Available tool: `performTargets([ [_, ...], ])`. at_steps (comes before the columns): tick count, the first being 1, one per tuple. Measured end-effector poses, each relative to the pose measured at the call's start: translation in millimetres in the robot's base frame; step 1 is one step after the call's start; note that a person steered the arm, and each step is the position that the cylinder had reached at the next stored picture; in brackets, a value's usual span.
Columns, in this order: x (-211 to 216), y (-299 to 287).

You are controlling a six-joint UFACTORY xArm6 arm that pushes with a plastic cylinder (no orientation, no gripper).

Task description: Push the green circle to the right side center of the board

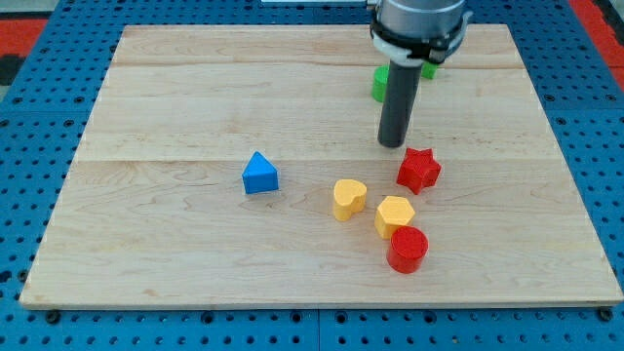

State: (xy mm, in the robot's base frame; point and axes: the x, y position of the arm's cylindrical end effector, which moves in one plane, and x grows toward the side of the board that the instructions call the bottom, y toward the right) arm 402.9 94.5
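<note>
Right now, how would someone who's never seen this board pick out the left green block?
Start at the wooden board and follow the dark rod down from the view's top. The green block sits just behind the rod, above and left of my tip. It is the left one of two green pieces, mostly hidden; the red star lies below.

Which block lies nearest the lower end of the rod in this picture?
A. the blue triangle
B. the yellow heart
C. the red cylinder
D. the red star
D: my tip rests on the board just to the upper left of the red star, while the blue triangle, the yellow heart and the red cylinder all lie farther off.
</note>
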Motion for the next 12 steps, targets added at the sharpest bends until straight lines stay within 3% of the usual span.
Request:
performTargets([
  [1, 3, 18],
  [2, 43, 9],
  [4, 48, -27],
  [8, -34, 19],
  [12, -53, 59],
])
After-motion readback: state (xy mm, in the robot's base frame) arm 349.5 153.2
